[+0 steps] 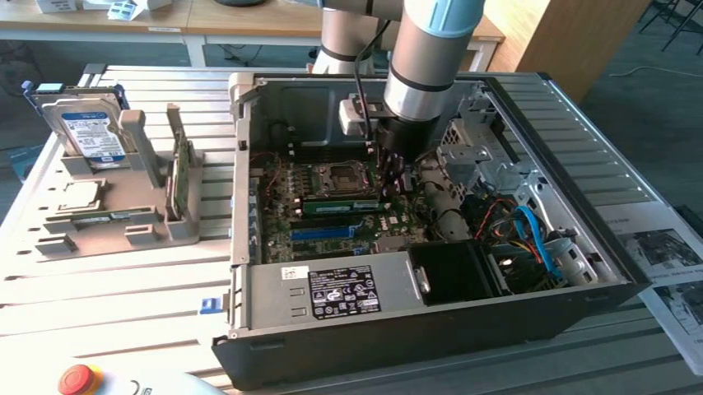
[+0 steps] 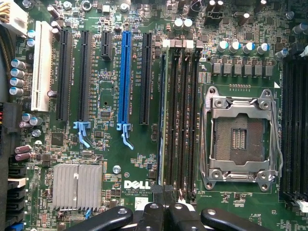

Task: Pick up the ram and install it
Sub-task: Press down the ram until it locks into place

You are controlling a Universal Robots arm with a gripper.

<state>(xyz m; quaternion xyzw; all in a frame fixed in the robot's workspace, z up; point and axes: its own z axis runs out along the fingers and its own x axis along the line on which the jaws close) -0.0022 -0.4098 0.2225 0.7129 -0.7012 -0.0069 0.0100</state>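
Gripper [image 2: 164, 211], fingers pressed together, poised at 6 o'clock end of ram [image 2: 169, 115], whose long axis runs 12-to-6 in its slot.

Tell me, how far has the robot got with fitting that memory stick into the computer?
Mostly done, it seems: the ram stands in a motherboard slot beside the processor socket, not in the gripper. In hand: the gripper hangs shut, holding nothing, just over that row of slots. Left: I cannot tell whether the stick is pressed fully home.
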